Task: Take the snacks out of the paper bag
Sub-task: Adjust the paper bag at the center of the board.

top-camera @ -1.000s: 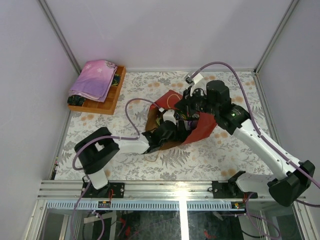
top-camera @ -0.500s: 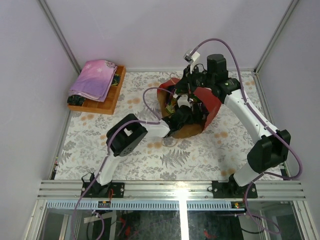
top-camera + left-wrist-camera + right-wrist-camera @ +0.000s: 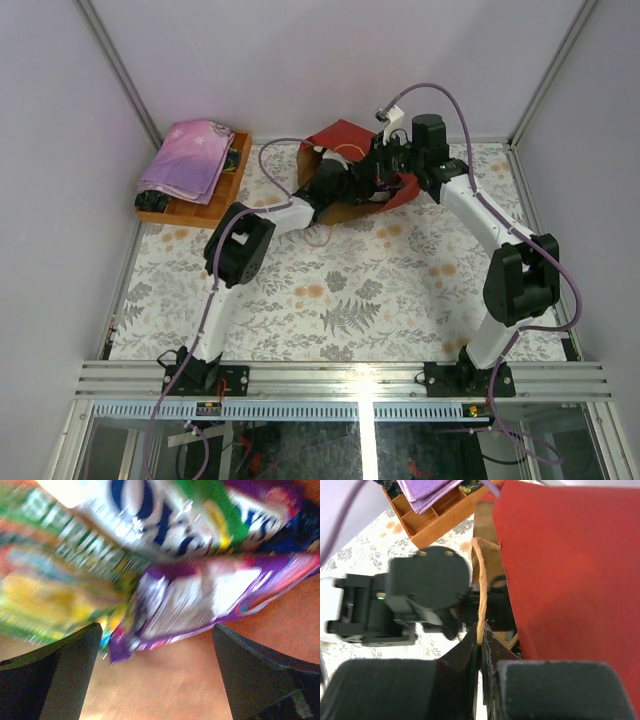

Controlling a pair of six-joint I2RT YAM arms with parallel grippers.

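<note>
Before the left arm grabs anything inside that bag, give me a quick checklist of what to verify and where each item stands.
1. Left fingers spread wide: ok.
2. Purple packet lies between them, not gripped: ok.
3. Right fingers shut on the paper bag at its twisted handle: ok.
4. Left arm reaches into the bag's mouth: ok.
5. Left wrist view sharp enough to aim: not ok, blurred.
6. Closing would catch only one packet: cannot tell.
</note>
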